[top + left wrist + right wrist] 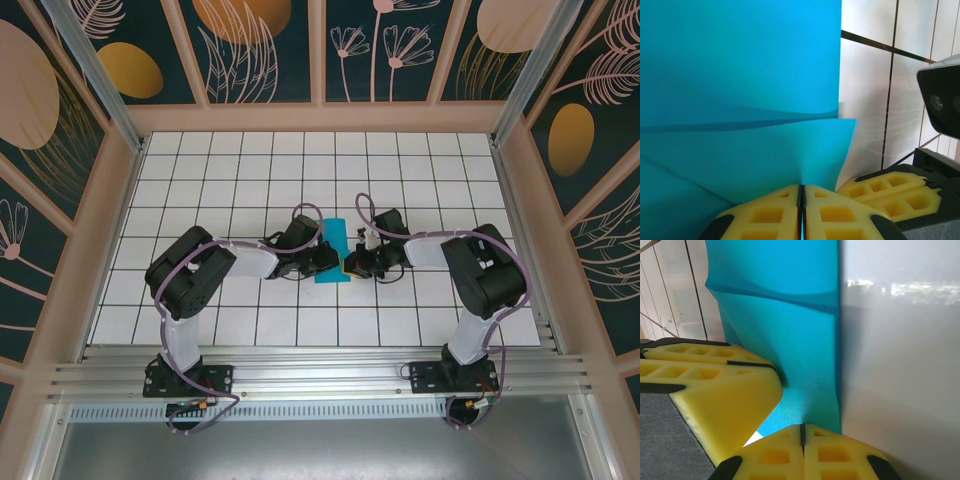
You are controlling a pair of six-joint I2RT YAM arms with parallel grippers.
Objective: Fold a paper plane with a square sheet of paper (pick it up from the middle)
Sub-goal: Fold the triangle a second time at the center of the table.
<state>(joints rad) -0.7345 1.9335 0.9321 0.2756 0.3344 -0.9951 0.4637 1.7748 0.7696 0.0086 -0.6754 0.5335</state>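
Square sheet of paper [331,250]: teal-blue, sits near the middle of the white gridded worktop [230,170], right between the two hands. Reads from above as a narrow strip rather than a full square. Lifts partly off the tiles, bent and doubled over. In the left wrist view [740,75], shows a broad upper layer ending in a curved edge, with a lower flap running down toward the pads. In the right wrist view [790,315], stands as a tall teal band with a soft crease across its upper part, bordered on the right by a pale glossy surface.

Left hand [328,262]: reaches in from the left on a black-and-white arm [200,275] and meets the near part of the sheet. Yellow pads [782,200] close together, only a thin dark seam between them. Meets the lower flap of the paper right at that seam.

Right hand [352,266]: comes in from the right on the other arm [480,265], just beside the left hand, almost tip to tip. Yellow pads [830,440] likewise together, clamped on the bottom edge of the teal band at the seam.

Also visible at the right of the left wrist view: the right hand's stacked yellow pads, pressed flat against each other, with its wrist camera [942,102] above them. At the left of the right wrist view: the left hand's yellow pads, touching the paper's left side.
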